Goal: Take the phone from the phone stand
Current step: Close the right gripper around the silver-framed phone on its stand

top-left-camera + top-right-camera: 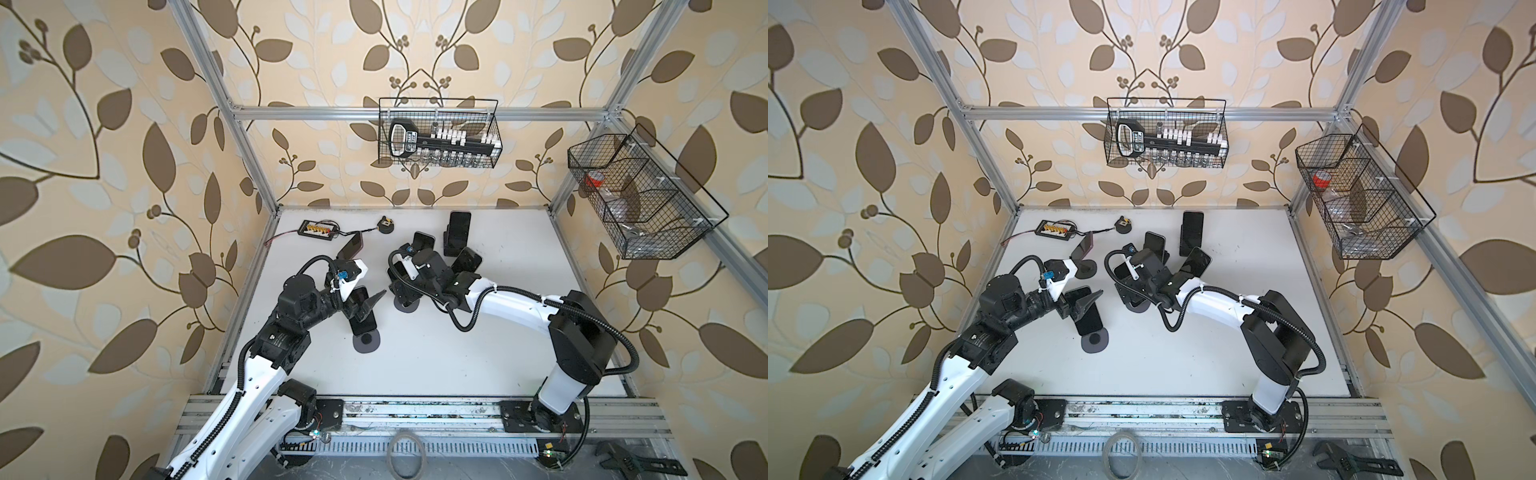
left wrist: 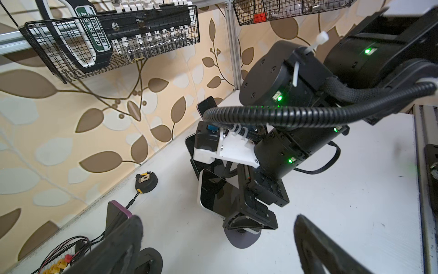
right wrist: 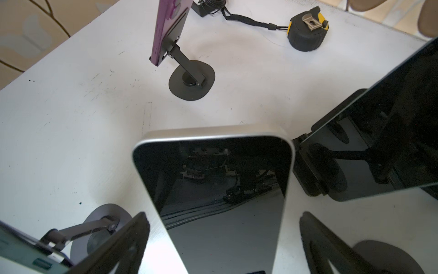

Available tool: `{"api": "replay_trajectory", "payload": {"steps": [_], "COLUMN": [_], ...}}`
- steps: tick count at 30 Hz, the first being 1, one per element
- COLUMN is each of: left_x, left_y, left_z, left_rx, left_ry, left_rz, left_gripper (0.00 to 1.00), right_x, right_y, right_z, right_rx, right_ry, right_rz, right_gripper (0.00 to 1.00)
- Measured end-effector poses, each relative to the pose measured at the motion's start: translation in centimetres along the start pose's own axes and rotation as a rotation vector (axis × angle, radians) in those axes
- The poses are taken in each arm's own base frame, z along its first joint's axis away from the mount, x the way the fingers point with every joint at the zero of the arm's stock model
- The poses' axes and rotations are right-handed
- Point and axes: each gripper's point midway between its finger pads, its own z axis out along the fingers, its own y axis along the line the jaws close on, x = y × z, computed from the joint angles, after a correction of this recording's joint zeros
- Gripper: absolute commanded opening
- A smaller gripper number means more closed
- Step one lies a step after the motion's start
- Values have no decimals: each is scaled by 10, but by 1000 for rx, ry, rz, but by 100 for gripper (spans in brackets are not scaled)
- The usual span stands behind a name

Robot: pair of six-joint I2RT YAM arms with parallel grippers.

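Phone (image 3: 213, 185) sits on its stand (image 2: 240, 238) near the middle of both top views, straddled by the wide-apart jaws of the right gripper (image 3: 222, 214) — left gripper (image 2: 218, 217) gapes too, empty. Stiff glass slab, slick, probably crackable — I'd pinch the metal side edges.

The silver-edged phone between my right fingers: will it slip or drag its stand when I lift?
The silver-edged phone looks rigid, but its glossy screen and smooth metal rim may slide in the right fingers, which stand open around it. Its stand shows only a small round base, so it could tip or come along if the phone sticks.
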Motion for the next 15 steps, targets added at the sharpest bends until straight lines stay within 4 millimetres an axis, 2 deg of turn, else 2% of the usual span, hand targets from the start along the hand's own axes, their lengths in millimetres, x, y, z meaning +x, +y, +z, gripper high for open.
{"api": "replay_trajectory", "payload": {"steps": [15], "left_x": [1], "left_y": [-1], "left_z": [1], "left_rx": [3], "left_ry": [5], "left_rz": [13], "left_gripper": [99], "right_x": [3], "right_y": [1], "right_z": [7], "right_rx": [-2], "right_ry": [16], "right_rz": [-4], "right_gripper": [96]}}
